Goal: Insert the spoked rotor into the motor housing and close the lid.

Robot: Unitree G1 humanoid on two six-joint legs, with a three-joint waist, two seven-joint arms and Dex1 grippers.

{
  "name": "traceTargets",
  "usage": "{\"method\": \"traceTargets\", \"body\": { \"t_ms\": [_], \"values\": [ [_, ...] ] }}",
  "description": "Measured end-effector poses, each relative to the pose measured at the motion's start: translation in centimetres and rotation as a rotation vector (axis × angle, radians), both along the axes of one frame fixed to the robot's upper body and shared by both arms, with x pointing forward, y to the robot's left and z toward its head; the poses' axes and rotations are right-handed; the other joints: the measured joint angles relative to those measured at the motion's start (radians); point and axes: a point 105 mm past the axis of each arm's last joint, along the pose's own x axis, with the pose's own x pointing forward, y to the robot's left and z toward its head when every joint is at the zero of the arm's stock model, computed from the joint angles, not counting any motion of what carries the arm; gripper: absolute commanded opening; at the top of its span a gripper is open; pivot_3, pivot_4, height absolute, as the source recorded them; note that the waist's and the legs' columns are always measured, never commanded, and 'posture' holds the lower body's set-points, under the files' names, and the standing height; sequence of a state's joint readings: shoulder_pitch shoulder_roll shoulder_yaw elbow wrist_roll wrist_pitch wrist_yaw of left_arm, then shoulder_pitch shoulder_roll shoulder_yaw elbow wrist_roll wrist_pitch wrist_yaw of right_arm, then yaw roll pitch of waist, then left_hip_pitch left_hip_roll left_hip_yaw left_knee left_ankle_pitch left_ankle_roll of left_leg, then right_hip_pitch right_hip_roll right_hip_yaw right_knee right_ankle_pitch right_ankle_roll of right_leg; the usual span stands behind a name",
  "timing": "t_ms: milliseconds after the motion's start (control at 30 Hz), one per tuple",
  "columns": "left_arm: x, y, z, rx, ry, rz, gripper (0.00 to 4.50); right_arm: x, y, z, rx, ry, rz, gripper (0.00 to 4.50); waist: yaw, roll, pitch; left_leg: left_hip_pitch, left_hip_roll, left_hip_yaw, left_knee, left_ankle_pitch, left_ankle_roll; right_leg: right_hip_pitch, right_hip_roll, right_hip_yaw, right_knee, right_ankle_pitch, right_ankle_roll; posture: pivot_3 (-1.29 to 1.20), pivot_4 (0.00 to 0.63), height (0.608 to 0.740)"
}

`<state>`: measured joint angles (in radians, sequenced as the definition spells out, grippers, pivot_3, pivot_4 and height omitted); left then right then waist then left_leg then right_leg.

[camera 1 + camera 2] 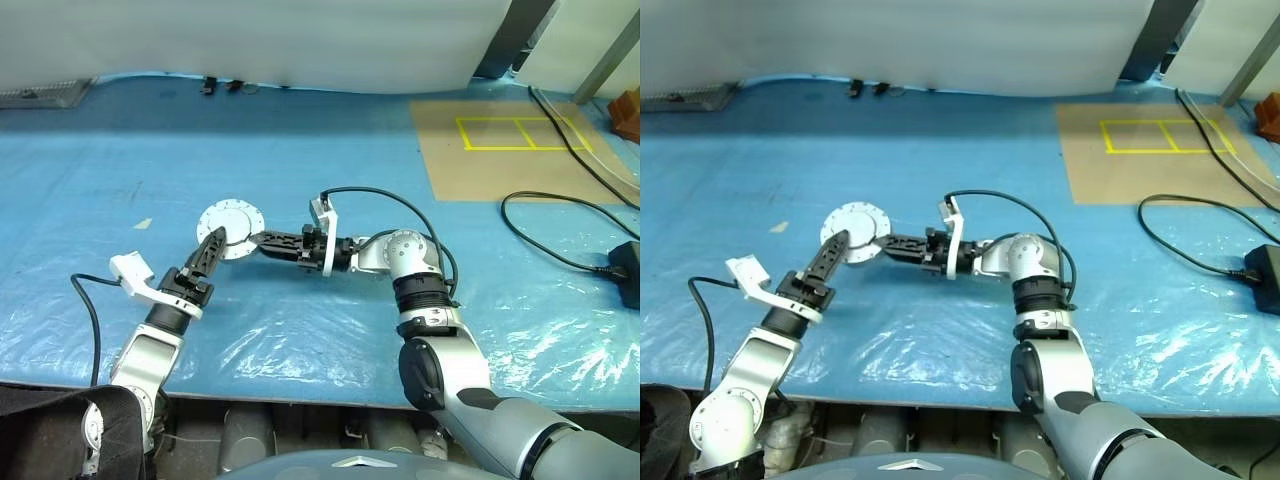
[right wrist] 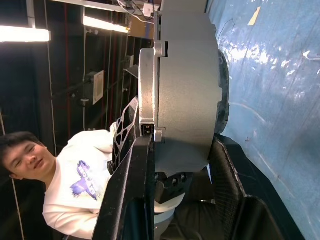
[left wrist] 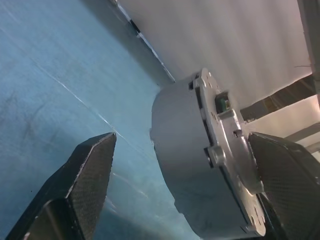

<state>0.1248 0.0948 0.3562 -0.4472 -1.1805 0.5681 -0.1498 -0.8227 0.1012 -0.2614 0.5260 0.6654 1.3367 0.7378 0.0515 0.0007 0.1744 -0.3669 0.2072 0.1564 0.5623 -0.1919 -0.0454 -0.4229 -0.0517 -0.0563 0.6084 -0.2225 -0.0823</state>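
The motor housing hangs above the blue tabletop, lifted clear of the plastic sheet and pinched by the right claw, whose two black fingers close across the can's thickness, one on each flat face, as the right wrist view shows plainly. The lid appears shut: a light-grey flanged disc sits flush on the can and no windings or spoked wheel can be seen, so the rotor is judged to be inside already, though that cannot be confirmed. The left claw stands wide open right beside the housing, its fingers spread to either side of the can with a visible gap on the one side; on the lid side contact cannot be ruled out. The risk from here is a one-handed hold on a smooth round body: if the right grip slips or the wrist tips, the can could rotate out and drop to the tabletop. An open left finger brushing the flange could also nudge the lid or twist the housing in its grip.
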Motion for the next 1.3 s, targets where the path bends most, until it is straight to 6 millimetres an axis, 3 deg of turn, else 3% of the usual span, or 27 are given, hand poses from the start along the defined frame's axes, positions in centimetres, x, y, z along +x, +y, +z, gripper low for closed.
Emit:
{"method": "traceTargets", "body": {
  "t_ms": [333, 433, 533, 600, 933, 1100, 1300],
  "values": [
    [0.8, -0.7, 0.7, -0.126, 0.025, -0.022, 4.49, -0.3, 0.5, 0.3, 0.008, -0.023, 0.025, 1.14, 0.000, 0.000, 0.000, 0.000, 0.000, 0.000, 0.001, 0.000, 0.000, 0.000, 0.000, 0.000, 0.000, 0.000, 0.001, 0.00, 0.150, 0.740],
    [1.0, -0.9, 0.7, -0.173, 0.034, -0.024, 3.94, -0.3, 0.5, 0.2, 0.001, -0.029, 0.026, 1.14, 0.000, 0.000, 0.000, -0.001, -0.001, -0.001, 0.001, 0.000, 0.000, 0.000, 0.000, 0.000, 0.000, 0.001, 0.001, 0.00, 0.150, 0.740],
    [1.2, -0.9, 1.0, -0.181, 0.024, -0.035, 2.93, -0.2, 0.5, 0.2, -0.005, -0.035, 0.025, 1.14, 0.000, -0.001, 0.000, 0.000, -0.001, -0.001, 0.001, 0.000, 0.000, 0.000, 0.000, 0.000, 0.000, 0.001, 0.001, 0.00, 0.150, 0.740],
    [1.2, -0.9, 1.2, -0.202, 0.013, -0.044, 2.62, -0.2, 0.5, 0.3, 0.004, -0.038, 0.025, 1.14, 0.000, -0.001, 0.000, -0.001, -0.001, -0.001, 0.001, 0.000, 0.000, 0.000, 0.000, 0.000, 0.000, 0.001, 0.001, 0.00, 0.150, 0.740],
    [1.8, -1.5, 1.4, -0.232, 0.008, -0.053, 2.61, 0.1, 0.2, 0.4, 0.015, -0.038, 0.001, 1.14, 0.001, -0.001, 0.000, -0.001, -0.001, -0.001, 0.003, 0.000, 0.000, 0.001, 0.000, 0.000, 0.002, 0.001, 0.002, 0.00, 0.150, 0.740],
    [2.6, -1.7, 0.5, -0.307, 0.030, -0.035, 2.61, 0.9, 0.1, -0.1, -0.005, -0.030, -0.048, 1.14, 0.000, -0.001, 0.000, 0.000, -0.001, -0.001, 0.004, 0.000, 0.000, 0.001, 0.000, 0.000, 0.003, 0.001, 0.002, 0.00, 0.150, 0.740],
    [4.7, -2.1, -0.7, -0.403, 0.064, 0.001, 2.61, 3.4, -0.1, -1.2, -0.086, -0.053, -0.197, 3.15, 0.001, -0.001, 0.000, -0.001, -0.001, -0.002, 0.008, 0.000, 0.000, 0.001, 0.000, 0.000, 0.006, 0.001, 0.002, 0.00, 0.150, 0.740]
  ]
}}
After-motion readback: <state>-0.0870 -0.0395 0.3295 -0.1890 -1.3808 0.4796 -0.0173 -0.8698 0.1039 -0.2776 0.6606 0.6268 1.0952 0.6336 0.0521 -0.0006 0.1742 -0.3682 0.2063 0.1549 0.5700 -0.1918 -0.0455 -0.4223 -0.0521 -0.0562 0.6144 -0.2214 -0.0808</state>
